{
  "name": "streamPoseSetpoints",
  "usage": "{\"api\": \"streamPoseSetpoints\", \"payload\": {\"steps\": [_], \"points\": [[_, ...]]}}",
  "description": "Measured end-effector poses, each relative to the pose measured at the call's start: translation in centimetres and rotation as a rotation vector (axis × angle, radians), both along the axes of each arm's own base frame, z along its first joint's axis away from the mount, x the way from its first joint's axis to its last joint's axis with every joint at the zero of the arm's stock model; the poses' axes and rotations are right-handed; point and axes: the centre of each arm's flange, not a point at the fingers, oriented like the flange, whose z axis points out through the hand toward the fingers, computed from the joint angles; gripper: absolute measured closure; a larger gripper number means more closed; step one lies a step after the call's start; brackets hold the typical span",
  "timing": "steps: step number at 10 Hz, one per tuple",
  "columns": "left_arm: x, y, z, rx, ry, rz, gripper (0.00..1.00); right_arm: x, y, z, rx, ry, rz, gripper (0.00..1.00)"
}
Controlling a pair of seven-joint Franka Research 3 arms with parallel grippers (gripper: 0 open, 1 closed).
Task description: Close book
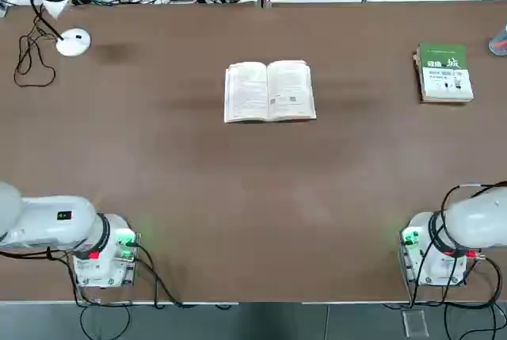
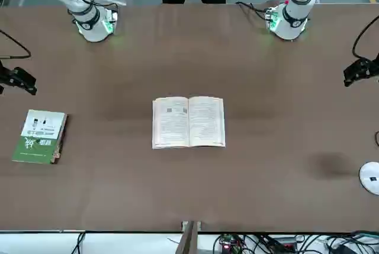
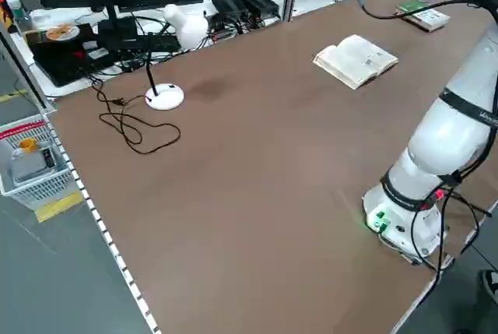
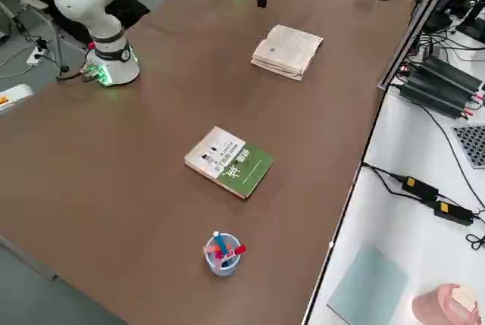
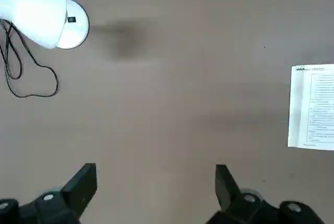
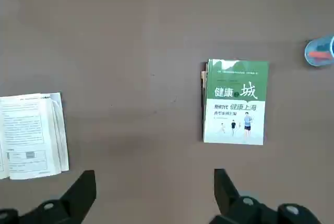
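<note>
Book (image 1: 270, 91), a thin paperback with cream printed pages, lies open and flat mid-table, toward the far edge. Left gripper (image 5: 156, 190) and right gripper (image 6: 155, 192) hang out to either side of the book, fingers spread wide, apparently holding and touching nothing.

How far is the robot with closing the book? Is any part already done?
Nothing looks done yet: the book lies open and flat mid-table, pages up. Nothing is in hand: the left gripper and right gripper are both open, empty and apart from the book. The green book lies closed nearer the right arm. Left: reach the open book, lift one half and fold it over.
</note>
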Motion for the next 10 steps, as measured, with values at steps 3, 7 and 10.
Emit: {"api": "streamPoseSetpoints", "payload": {"steps": [3,7,10], "points": [[0.02,0.14,0.01,0.0,0.0,0.003,0.0,0.0,0.0,0.0,0.0,0.0,0.0,0.0],[0.04,-0.1,0.14,-0.001,-0.004,-0.005,0.0,-0.01,0.07,-0.02,0.0,0.001,0.0,0.0],[0.6,-0.69,0.52,-0.004,-0.016,-0.052,0.0,0.0,0.63,-0.76,0.009,0.016,0.004,0.0]]}}
